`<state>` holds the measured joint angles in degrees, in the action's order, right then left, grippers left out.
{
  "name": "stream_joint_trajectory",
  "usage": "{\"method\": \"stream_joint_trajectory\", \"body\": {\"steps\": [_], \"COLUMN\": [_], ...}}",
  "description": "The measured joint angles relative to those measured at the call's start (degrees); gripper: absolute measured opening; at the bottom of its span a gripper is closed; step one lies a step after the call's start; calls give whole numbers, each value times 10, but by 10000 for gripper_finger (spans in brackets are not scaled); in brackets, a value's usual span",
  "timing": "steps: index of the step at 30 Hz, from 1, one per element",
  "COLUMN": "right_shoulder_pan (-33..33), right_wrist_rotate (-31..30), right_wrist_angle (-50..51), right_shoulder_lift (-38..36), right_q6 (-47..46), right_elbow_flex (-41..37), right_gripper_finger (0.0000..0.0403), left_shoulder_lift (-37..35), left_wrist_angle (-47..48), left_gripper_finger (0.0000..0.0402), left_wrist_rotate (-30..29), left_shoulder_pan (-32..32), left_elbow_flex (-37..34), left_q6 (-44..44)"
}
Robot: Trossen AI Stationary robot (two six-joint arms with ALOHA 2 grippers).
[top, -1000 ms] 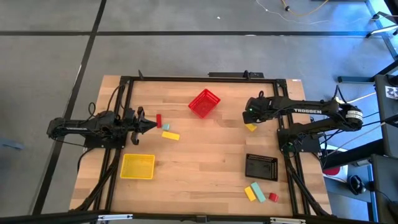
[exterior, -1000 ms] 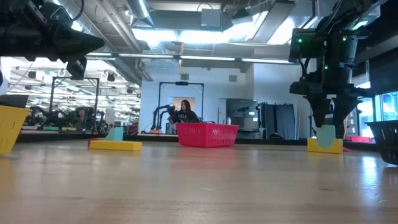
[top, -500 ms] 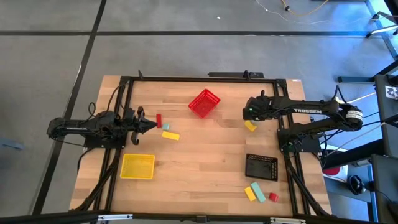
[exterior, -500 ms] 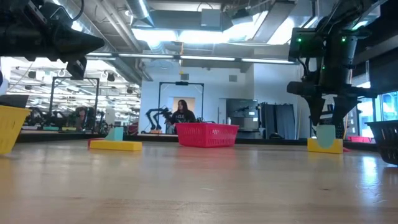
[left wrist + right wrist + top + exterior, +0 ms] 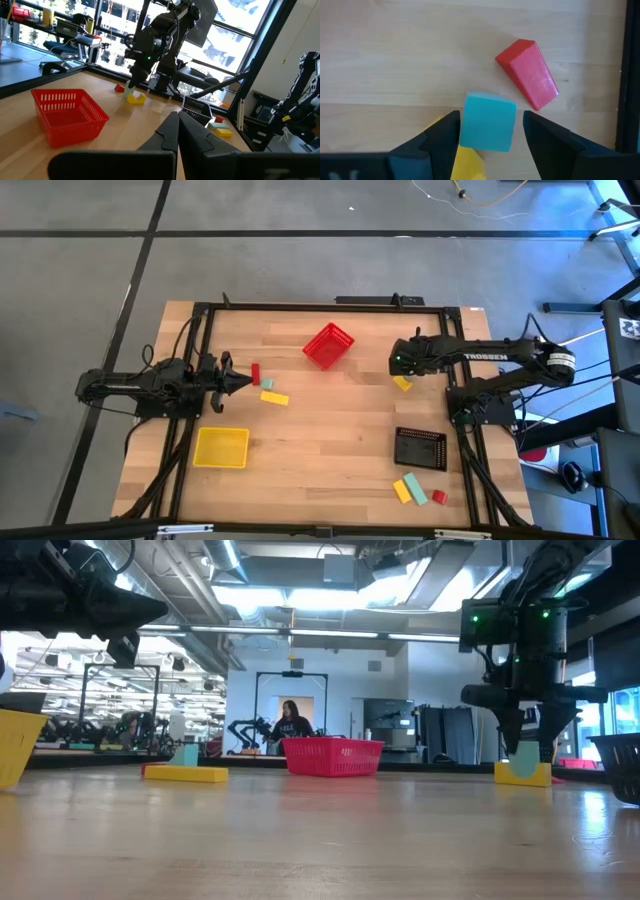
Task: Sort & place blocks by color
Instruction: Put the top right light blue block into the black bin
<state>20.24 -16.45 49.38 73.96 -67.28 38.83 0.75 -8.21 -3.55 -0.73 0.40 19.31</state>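
Here my right hand (image 5: 490,131) hangs open astride the mint block (image 5: 487,122), which sits beside the yellow block (image 5: 468,162), ready to close; my left hand (image 5: 243,383) waits shut.

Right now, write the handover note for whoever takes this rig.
Left gripper: shut, waiting beside a red block, mint block and yellow block.
Right gripper: open, straddling a second mint block beside a notched yellow block.
Three more blocks lie by the black bin.
Done: nothing visible in red bin or yellow bin. Left: everything.
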Motion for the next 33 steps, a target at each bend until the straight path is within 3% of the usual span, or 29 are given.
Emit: {"method": "stream_joint_trajectory", "body": {"steps": [10,19,22,27,33], "right_shoulder_pan": [0,0,0,0,-7], "right_wrist_rotate": [-4,-6,-2,-5,-6], "right_wrist_angle": [-25,-12,-2,53,37], "right_shoulder_lift": [14,12,4,-45,-172], "right_q6": [0,5,31,85,184], "right_elbow_flex": [0,1,1,25,54], "right_gripper_finger": [216,138,136,136,136], "left_shoulder_lift": [0,0,0,0,0], "left_wrist_angle": [0,0,0,0,0], "left_gripper_finger": [0,0,0,0,0], "left_wrist_rotate": [0,0,0,0,0], "left_shoulder_pan": [0,0,0,0,0], "left_elbow_flex": [0,0,0,0,0], "left_q6": [0,0,0,0,0]}}
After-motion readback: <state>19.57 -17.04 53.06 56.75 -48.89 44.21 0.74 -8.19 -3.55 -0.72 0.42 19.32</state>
